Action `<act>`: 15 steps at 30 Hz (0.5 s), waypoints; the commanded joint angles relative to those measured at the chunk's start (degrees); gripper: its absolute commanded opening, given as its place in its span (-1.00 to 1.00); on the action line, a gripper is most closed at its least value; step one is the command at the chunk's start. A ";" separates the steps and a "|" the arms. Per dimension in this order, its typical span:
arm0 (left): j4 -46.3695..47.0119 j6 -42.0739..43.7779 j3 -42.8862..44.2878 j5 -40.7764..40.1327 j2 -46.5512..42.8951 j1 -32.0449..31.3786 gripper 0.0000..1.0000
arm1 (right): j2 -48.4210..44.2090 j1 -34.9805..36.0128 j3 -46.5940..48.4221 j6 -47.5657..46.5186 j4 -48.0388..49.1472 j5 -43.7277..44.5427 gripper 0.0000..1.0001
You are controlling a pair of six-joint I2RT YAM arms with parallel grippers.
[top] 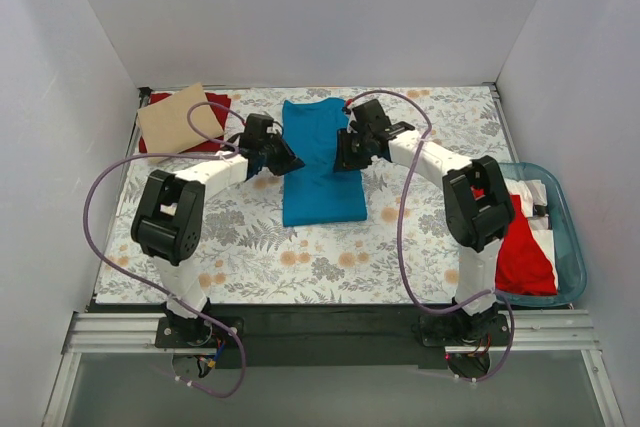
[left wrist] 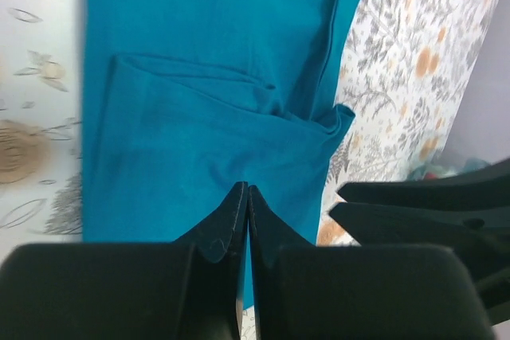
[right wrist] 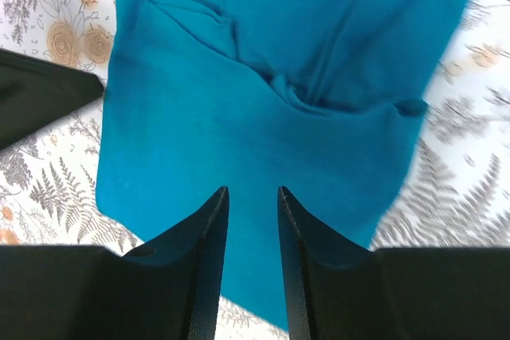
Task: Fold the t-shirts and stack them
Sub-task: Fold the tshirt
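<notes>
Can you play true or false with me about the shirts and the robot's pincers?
1. The blue shirt lies in the middle of the flowery cloth. True.
2. The tan shirt lies on top of a red shirt in the far left corner. True.
3. The tub on the right holds a tan shirt. False: a second red shirt is in it.
4. The left pincer has its fingers spread wide. False: they are pressed together over the blue shirt.
5. The right pincer shows a gap between its fingers. True.
</notes>
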 commanded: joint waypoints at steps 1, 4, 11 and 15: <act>0.91 0.05 3.61 3.41 3.85 -1.22 -1.00 | 4.39 0.32 4.82 -0.86 0.60 -2.35 -0.27; 1.79 0.14 5.72 2.64 7.53 -1.31 -1.00 | 7.82 0.23 8.25 -1.21 0.69 -2.79 -0.28; 4.25 -1.88 4.59 0.87 11.24 1.50 -1.00 | 14.41 -2.31 11.86 -0.69 0.78 -3.49 -0.29; 4.34 -2.32 2.65 0.52 11.06 2.47 -1.00 | 14.95 -4.16 9.93 -0.60 0.78 -4.02 -0.29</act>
